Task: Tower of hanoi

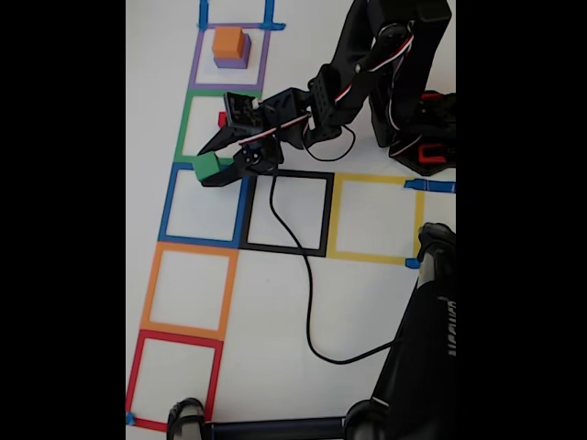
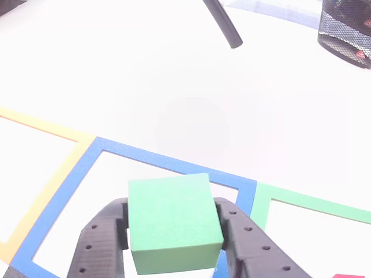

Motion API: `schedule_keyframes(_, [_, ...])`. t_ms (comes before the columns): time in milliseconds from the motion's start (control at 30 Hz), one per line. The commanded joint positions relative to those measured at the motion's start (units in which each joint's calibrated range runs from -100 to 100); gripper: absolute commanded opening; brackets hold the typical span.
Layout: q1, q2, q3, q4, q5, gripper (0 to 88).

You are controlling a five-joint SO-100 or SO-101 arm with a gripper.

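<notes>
While its two fingers clamp the green cube, the gripper hangs over the top edge of the blue tape square in the fixed view; the orange cube sits atop the purple cube.

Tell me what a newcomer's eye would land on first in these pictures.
The green cube clamped between the black jaws, over the corner where the blue tape square meets the green one in the fixed view. Next, the orange cube stacked on the purple cube inside the purple tape square at the top.
</notes>
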Motion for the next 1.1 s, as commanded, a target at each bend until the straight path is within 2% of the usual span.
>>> schedule_keyframes(0, [-1.4,10.5,-5.3,-9.7,0.4,3.6])
schedule_keyframes(267, [-3.0,25.3,-14.1,-17.7,0.4,3.3])
schedule_keyframes(733, [-4.5,32.6,-15.5,-21.4,0.4,4.4])
schedule_keyframes(1067, [-3.2,33.4,-15.4,-21.1,0.4,16.3])
